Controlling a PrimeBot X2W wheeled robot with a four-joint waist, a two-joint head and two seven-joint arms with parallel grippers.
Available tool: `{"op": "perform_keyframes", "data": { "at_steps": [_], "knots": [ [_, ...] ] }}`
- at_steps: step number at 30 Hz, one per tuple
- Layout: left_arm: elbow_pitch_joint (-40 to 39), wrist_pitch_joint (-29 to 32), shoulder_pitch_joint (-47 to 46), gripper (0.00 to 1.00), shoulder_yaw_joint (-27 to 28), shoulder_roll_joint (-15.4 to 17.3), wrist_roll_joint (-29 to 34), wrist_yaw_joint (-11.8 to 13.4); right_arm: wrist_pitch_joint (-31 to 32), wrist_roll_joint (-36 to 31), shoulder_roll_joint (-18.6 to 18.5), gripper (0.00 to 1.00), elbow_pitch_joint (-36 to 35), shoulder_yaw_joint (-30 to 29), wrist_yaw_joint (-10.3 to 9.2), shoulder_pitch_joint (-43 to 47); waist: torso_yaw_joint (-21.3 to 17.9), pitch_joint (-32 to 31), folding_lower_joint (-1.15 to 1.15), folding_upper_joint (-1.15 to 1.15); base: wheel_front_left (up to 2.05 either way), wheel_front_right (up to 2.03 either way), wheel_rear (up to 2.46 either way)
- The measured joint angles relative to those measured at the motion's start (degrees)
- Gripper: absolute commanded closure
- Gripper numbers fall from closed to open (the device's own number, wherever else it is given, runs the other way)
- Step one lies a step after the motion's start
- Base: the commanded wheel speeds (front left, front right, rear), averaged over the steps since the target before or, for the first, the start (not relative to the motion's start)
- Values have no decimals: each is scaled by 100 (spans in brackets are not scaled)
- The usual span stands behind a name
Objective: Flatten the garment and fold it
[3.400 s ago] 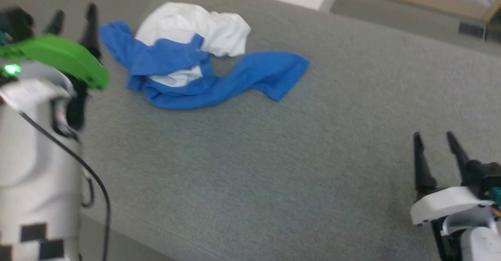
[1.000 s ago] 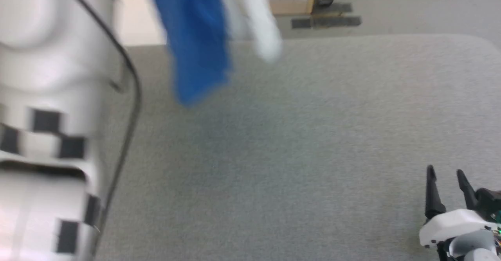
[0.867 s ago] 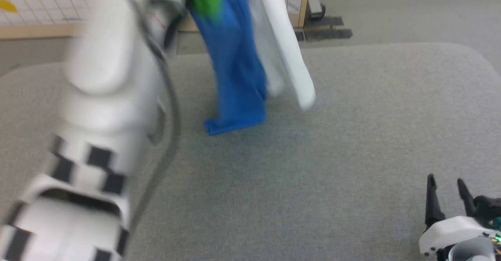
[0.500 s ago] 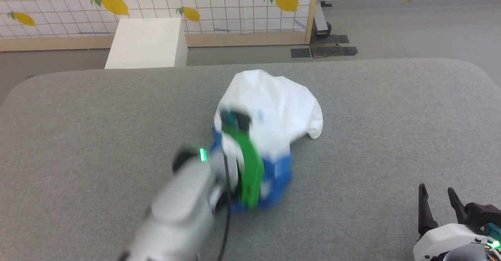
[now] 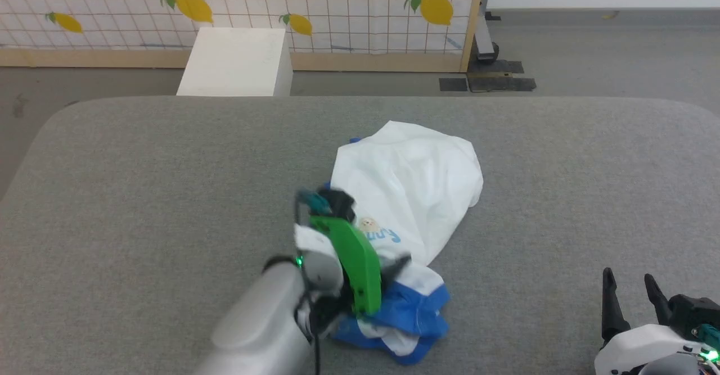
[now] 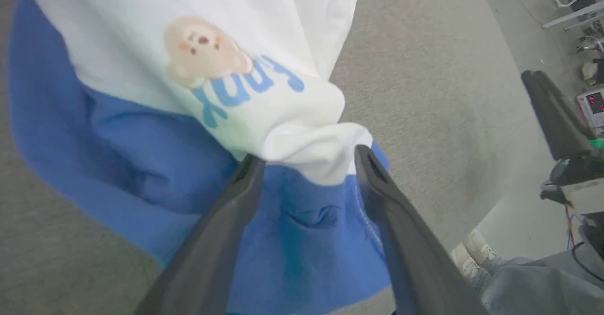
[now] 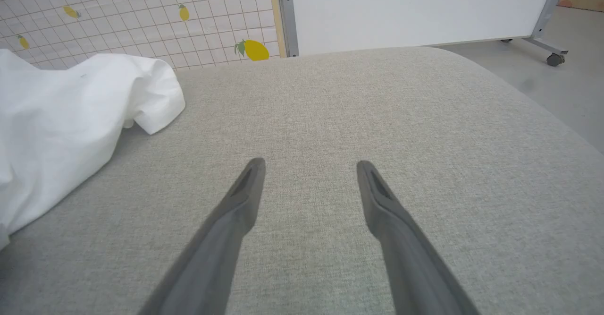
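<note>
The garment [image 5: 410, 178] lies crumpled in the middle of the grey table [image 5: 140, 184], white body toward the far side, blue parts bunched at the near end. My left gripper [image 6: 307, 157] is open just above it. A white fold with a bear print and light-blue lettering [image 6: 245, 83] lies at its fingertips, blue cloth beneath. In the head view the left gripper [image 5: 388, 268] points down into the bunch under its green wrist cover. My right gripper [image 5: 629, 278] stands open over bare table at the lower right, the garment's white hem [image 7: 56, 126] to its left.
A white box [image 5: 233, 63] stands on the floor beyond the table's far edge, before a lemon-print screen [image 5: 337, 4]. A person's shoe [image 6: 476, 258] shows past the table's edge in the left wrist view. Bare grey surface lies all around the garment.
The left arm swung the garment through the air and lowered it onto the table's middle. Its jaws have opened and let the cloth go. The head camera has shifted; the right gripper stayed open.
</note>
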Motion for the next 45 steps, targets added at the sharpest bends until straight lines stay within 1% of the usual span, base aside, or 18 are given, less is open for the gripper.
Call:
{"op": "perform_keyframes", "data": {
  "at_steps": [3,6,7,10,11,14,16,19,22,23,26,28,29,31,34,39,45],
  "knots": [
    [-381,-359,-180,0,510,101,-180,166,-2,52,1,0,-16,52,0,0,55,-68,0,0,0,0,0],
    [-818,-916,-254,0,1071,334,-310,345,-3,116,0,0,-52,130,0,0,98,-134,0,0,0,0,0],
    [-1147,-1574,-226,0,1459,661,-216,511,-3,172,0,0,-107,222,0,-2,119,-179,0,0,0,0,0],
    [-1423,-2423,18,0,1798,1011,125,779,-3,205,0,0,-156,320,0,-5,113,-188,0,0,0,0,0],
    [-1527,-2874,206,0,1917,1124,302,901,-3,237,1,0,-178,353,0,-7,112,-181,0,0,0,0,0],
    [-1700,-3720,705,0,2085,1304,724,1181,30,252,1,0,-223,424,0,-13,116,-159,0,0,0,0,0],
    [-1835,-4013,1048,0,2170,1328,912,1326,102,254,-1,0,-268,485,0,-25,123,-131,0,0,0,0,0],
    [-2098,-4149,1487,0,2286,1244,1145,1500,304,260,0,0,-363,572,0,-67,152,-55,0,0,0,0,0],
    [-2375,-4170,1809,0,2430,1062,1291,1567,671,287,-2,0,-488,700,0,-211,187,59,0,0,0,0,0],
    [-2507,-4172,1889,0,2514,984,1358,1591,880,288,-5,0,-512,789,0,-308,196,107,0,0,0,0,0],
    [-2805,-4189,2028,0,2619,802,1645,1591,1488,269,-4,0,-570,1160,0,-697,226,262,0,0,0,0,0],
    [-2888,-4189,2061,0,2675,654,1801,1568,2086,180,-1,0,-542,1456,0,-1083,258,397,0,0,0,0,0],
    [-2894,-4189,2061,0,2705,609,1857,1536,2280,79,1,0,-519,1592,0,-1253,273,455,0,0,0,0,0],
    [-2906,-4189,2052,0,2754,504,1948,1480,2860,-30,3,0,-352,1845,0,-1674,323,600,0,0,0,0,0],
    [-2970,-4189,2016,0,2730,338,2138,1419,3448,-132,-2,0,-84,1994,0,-2181,434,826,1,0,0,0,0],
    [-2998,-4189,1921,0,2749,176,2276,1293,3854,-300,-98,0,326,1912,0,-2658,695,1108,1,0,0,0,0],
    [-2986,-4189,1863,0,2780,66,2330,1217,3840,-324,-122,0,605,2070,0,-2809,999,1367,0,0,0,0,0]
  ]
}}
